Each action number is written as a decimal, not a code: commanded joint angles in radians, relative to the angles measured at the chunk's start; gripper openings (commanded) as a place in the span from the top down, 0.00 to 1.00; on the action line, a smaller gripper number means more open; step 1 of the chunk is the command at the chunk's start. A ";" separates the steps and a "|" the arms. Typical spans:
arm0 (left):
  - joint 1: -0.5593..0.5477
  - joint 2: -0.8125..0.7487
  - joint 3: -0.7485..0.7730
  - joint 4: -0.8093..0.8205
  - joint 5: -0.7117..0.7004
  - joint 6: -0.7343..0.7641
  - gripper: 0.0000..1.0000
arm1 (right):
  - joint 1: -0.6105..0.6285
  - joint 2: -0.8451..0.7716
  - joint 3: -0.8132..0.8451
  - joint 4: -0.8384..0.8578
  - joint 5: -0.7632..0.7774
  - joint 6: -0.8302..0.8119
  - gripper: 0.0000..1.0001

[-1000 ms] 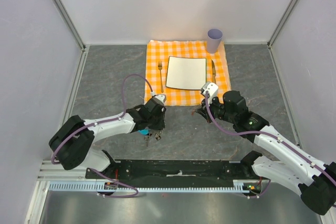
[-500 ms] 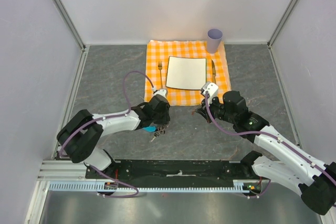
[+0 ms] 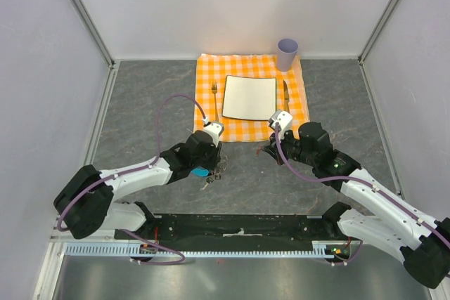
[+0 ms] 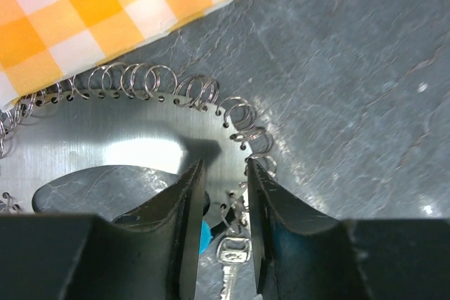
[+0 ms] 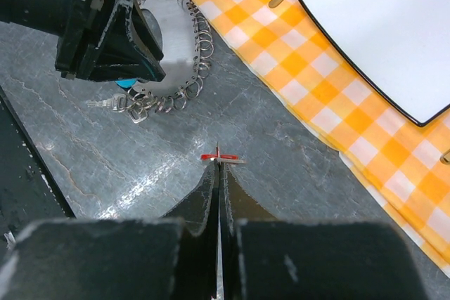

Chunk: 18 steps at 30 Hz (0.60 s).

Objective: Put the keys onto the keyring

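l gripper (image 4: 225,173) jaws part spread over rim of keyring (image 4: 133,138), just off near edge of checked cloth (image 4: 84,5). r gripper (image 5: 219,168) pinches red key (image 5: 209,157) off same edge. you should pin ring firm w/ l, then feed key slow thru one loop.

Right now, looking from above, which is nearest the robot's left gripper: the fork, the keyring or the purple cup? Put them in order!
1. The keyring, right under the left gripper.
2. The fork, on the cloth beyond it.
3. The purple cup, at the cloth's far right corner.
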 commanded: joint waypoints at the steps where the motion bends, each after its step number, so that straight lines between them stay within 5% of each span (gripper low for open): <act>1: 0.017 0.017 -0.018 0.081 0.047 0.163 0.64 | 0.008 -0.014 -0.003 0.016 0.003 -0.001 1.00; 18: 0.020 0.196 0.100 0.010 0.114 0.211 0.68 | 0.011 -0.013 -0.003 0.014 -0.003 -0.008 1.00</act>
